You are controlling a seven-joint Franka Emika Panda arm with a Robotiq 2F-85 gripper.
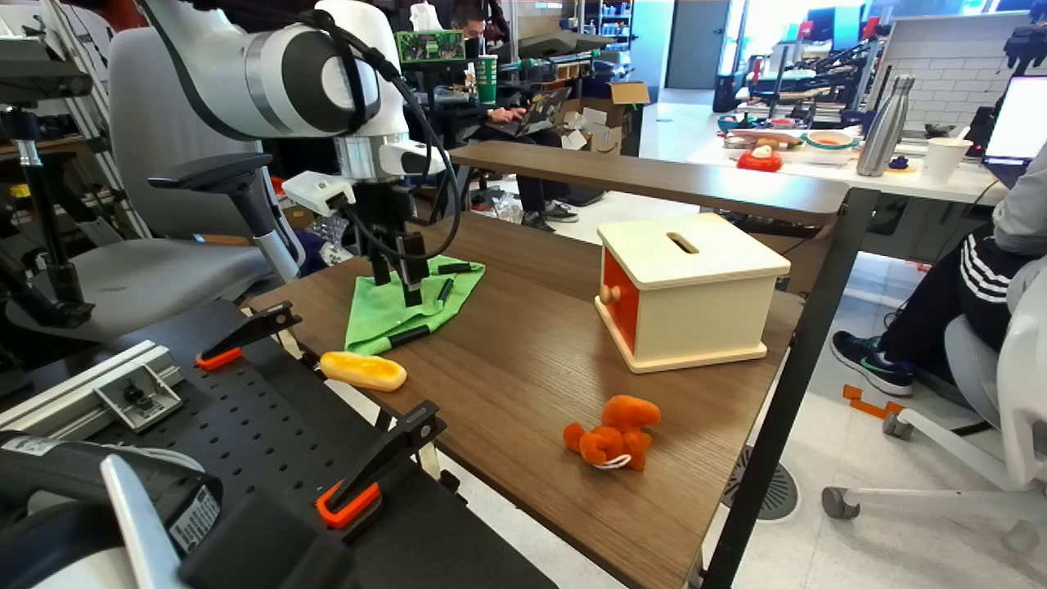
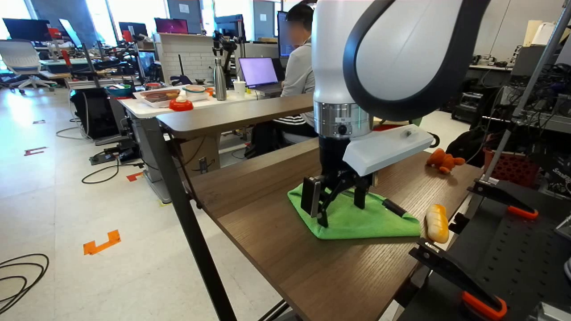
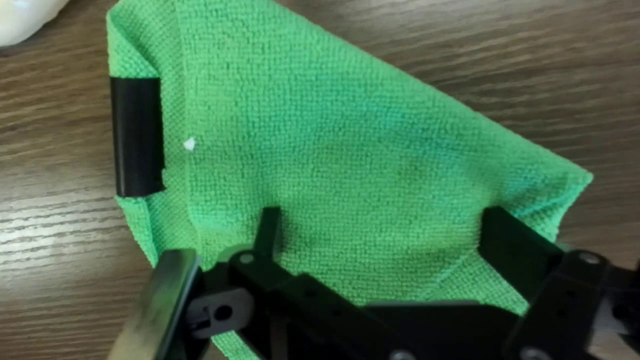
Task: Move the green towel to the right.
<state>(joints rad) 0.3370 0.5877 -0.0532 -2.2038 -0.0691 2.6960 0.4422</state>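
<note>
I'm watching the gripper (image 3: 384, 218) hanging, spread wide, over the green towel (image 3: 320, 125); too shallow a pinch could be slipping. Pulling right could be bumping the toy bread (image 2: 437, 224) nearby.

A brown wood-grained bench (image 1: 507, 368) with dark legs (image 2: 190, 214) and a raised shelf (image 1: 654, 173) along its far edge stands on a pale floor (image 2: 53, 147). In an exterior view, a grey office chair (image 1: 176, 213) sits at the left, a white desk (image 1: 908, 182) at the far right, near a white brick-patterned partition (image 1: 941, 78); a grey door (image 1: 695, 45) stands farther back. In an exterior view, bright windows (image 2: 102, 22) glare behind monitors (image 2: 26, 29) at the far left, and orange tape (image 2: 91, 248) marks the floor nearer. In the wrist view, light glints off the grain at the left.
</note>
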